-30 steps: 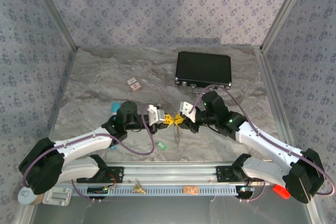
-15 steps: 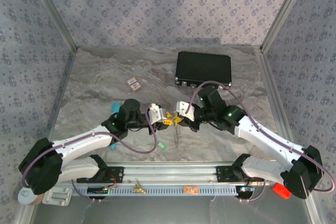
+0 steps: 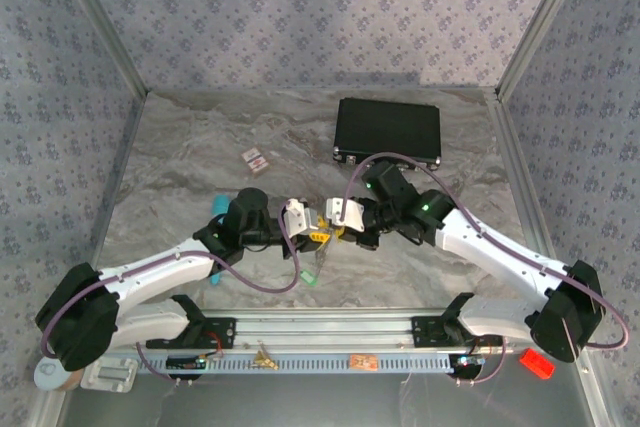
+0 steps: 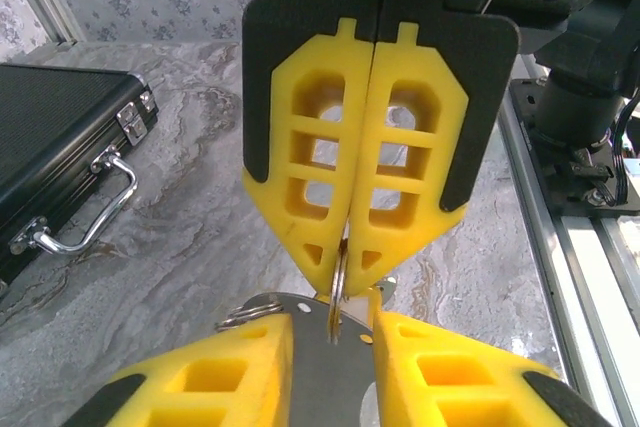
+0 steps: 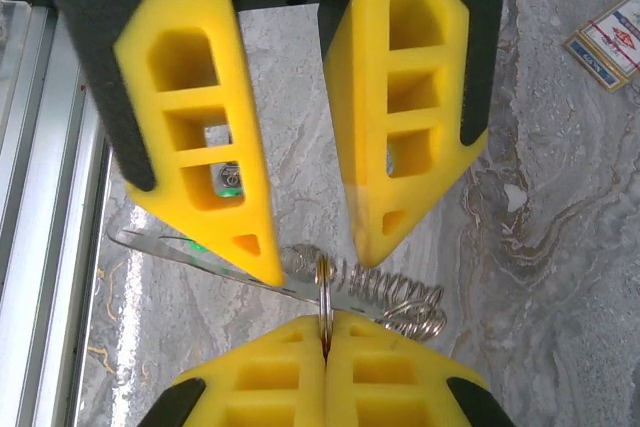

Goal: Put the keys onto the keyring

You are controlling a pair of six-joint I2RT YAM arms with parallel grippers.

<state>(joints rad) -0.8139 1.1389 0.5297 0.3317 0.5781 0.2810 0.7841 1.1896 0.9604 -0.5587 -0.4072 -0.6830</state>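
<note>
Meeting tip to tip above the grey marbled tabletop (image 3: 190, 147), the right gripper (image 5: 323, 324) is seen clamped shut on the keyring (image 5: 323, 282), a thin metal ring viewed edge-on, with a coiled wire spring (image 5: 375, 287) beside it. The left gripper (image 4: 335, 319) is held with its ribbed yellow fingers parted, and a flat silvery strip (image 5: 190, 252) is seen in the gap. The green-headed key (image 3: 308, 275) is found on the tabletop just nearer than the grippers, while a hard black case (image 3: 388, 132) and a red-and-white card (image 3: 256, 159) are set farther back.

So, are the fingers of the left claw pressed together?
No, the left claw has its fingers apart, and the marbled table shows between them.
</note>
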